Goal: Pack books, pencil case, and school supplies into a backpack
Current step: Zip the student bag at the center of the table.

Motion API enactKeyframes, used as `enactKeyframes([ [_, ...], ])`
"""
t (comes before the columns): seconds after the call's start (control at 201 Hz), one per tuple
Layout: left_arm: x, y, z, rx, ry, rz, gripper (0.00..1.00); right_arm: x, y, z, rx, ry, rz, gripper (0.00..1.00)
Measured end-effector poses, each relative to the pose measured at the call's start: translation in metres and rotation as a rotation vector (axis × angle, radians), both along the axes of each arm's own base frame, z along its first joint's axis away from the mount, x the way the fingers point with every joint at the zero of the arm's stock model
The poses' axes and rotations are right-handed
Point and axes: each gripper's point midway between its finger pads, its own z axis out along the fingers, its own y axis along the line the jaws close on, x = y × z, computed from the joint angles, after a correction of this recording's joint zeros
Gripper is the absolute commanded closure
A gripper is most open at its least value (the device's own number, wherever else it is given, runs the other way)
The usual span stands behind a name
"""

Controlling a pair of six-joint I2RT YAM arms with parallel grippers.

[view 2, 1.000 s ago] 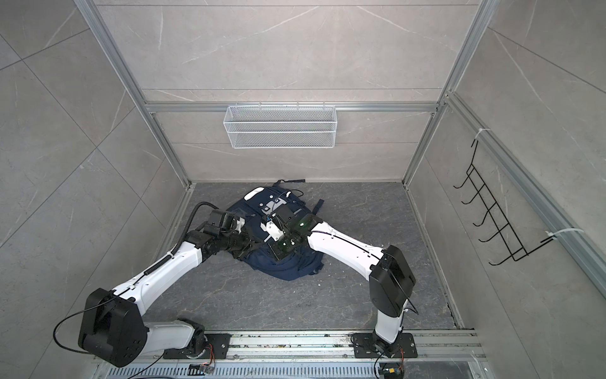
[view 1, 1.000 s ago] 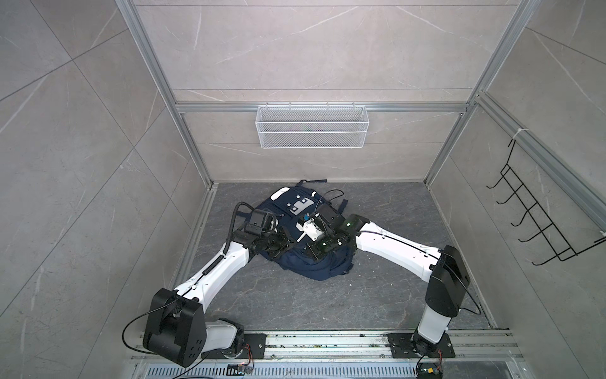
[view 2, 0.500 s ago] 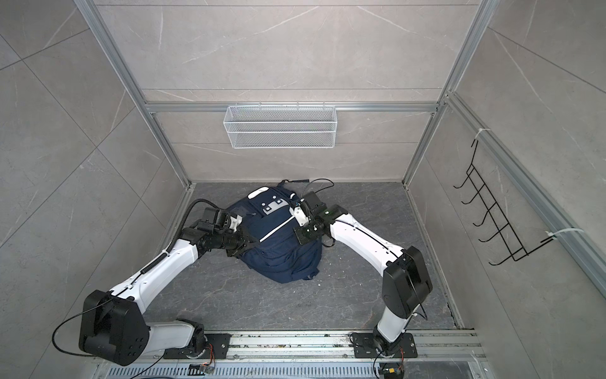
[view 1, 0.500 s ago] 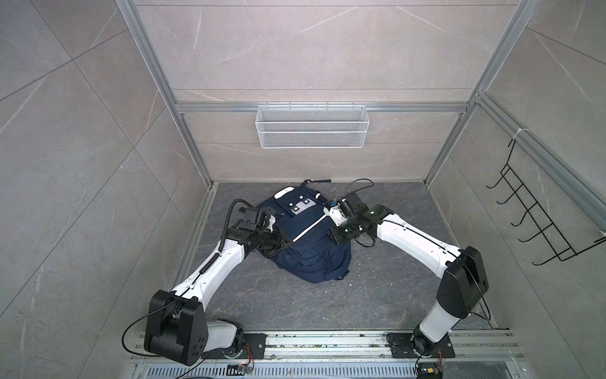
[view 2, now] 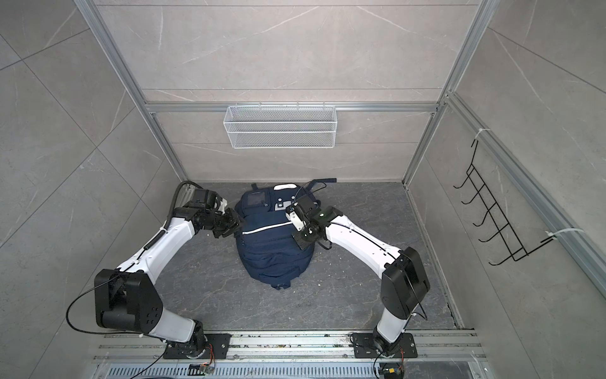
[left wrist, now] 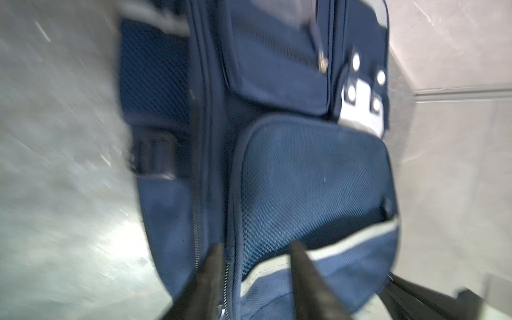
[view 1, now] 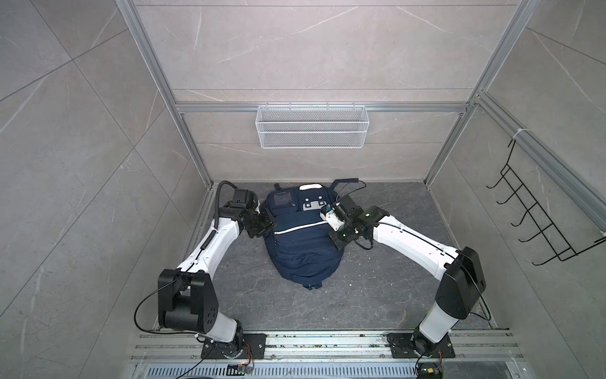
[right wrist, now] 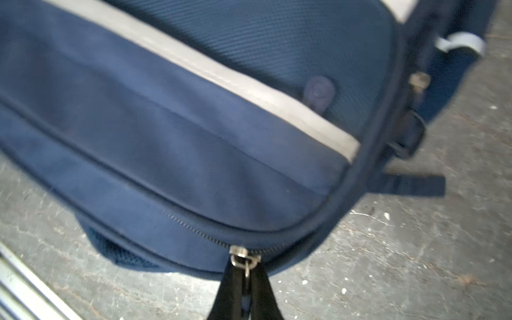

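You see pale grey marble-look wall panels point(view 1: 311, 49) held in aluminium frame posts point(view 1: 150, 65), over a dark grey stone-look floor point(view 1: 377, 295). A white wire basket point(view 1: 311, 131) hangs on the back wall and a black wire hook rack point(view 1: 542, 210) on the right wall. A metal rail point(view 1: 328, 343) runs along the near edge, all evenly lit.

Nothing readable is being picked up anywhere, tbh: the white patch point(left wrist: 361, 115) on the backpack point(left wrist: 304, 180) is being shown with plain dots only.
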Motion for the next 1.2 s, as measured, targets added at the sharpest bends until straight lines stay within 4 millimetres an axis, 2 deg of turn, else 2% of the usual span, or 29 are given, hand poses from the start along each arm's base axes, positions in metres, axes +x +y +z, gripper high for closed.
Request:
enactKeyframes([
  [0.06, 0.001, 0.005, 0.004, 0.032, -0.018, 0.011, 0.38, -0.006, 0.006, 0.0, 0.01, 0.009, 0.015, 1.0],
  [0.149, -0.013, 0.005, 0.008, 0.114, -0.009, -0.013, 0.36, -0.012, 0.017, 0.002, 0.046, 0.027, 0.022, 1.0],
  [0.314, -0.054, -0.024, 0.018, 0.133, -0.007, -0.1, 0.36, -0.025, 0.039, 0.007, 0.115, 0.051, 0.047, 1.0],
  [0.438, -0.083, -0.046, 0.011, 0.084, 0.035, -0.126, 0.36, -0.04, 0.058, 0.011, 0.165, 0.077, 0.097, 1.0],
  [0.568, -0.087, -0.059, -0.002, 0.023, 0.082, -0.096, 0.32, -0.052, 0.07, 0.013, 0.197, 0.098, 0.141, 1.0],
  [0.712, -0.082, -0.067, -0.015, -0.021, 0.139, -0.064, 0.33, -0.054, 0.073, 0.014, 0.204, 0.099, 0.148, 1.0],
  [0.777, -0.079, -0.07, -0.021, -0.027, 0.162, -0.055, 0.44, -0.053, 0.073, 0.013, 0.202, 0.099, 0.147, 1.0],
  [0.866, -0.076, -0.071, -0.028, -0.029, 0.184, -0.042, 0.75, -0.053, 0.071, 0.012, 0.193, 0.095, 0.142, 1.0],
  [0.906, -0.073, -0.071, -0.029, -0.037, 0.185, -0.03, 0.83, -0.052, 0.071, 0.012, 0.191, 0.093, 0.14, 1.0],
  [1.061, -0.061, -0.076, -0.022, -0.087, 0.15, -0.019, 1.0, -0.052, 0.07, 0.009, 0.186, 0.094, 0.138, 1.0],
  [1.2, -0.049, -0.077, -0.017, -0.121, 0.116, -0.02, 1.0, -0.051, 0.068, 0.007, 0.185, 0.099, 0.125, 1.0],
])
